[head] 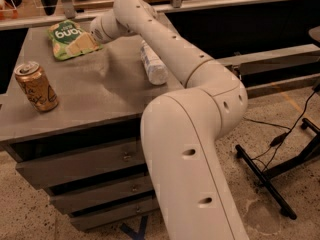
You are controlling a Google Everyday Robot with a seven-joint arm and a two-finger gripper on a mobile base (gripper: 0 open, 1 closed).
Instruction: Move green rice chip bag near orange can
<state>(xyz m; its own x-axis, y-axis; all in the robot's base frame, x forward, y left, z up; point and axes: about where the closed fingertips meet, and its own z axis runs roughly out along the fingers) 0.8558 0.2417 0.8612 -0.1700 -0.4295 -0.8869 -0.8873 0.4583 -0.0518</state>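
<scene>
The green rice chip bag (70, 39) lies flat at the far left of the grey cabinet top (100, 91). The orange can (36, 87) stands upright near the front left edge, well apart from the bag. My gripper (92, 37) reaches from the right over the far part of the top and sits at the bag's right edge. The wrist hides where it meets the bag.
A clear plastic bottle with a white label (153, 63) lies on its side right of centre, partly under my arm. The cabinet has drawers (80, 170) in front. A black stand with cables (272, 161) is on the floor at right.
</scene>
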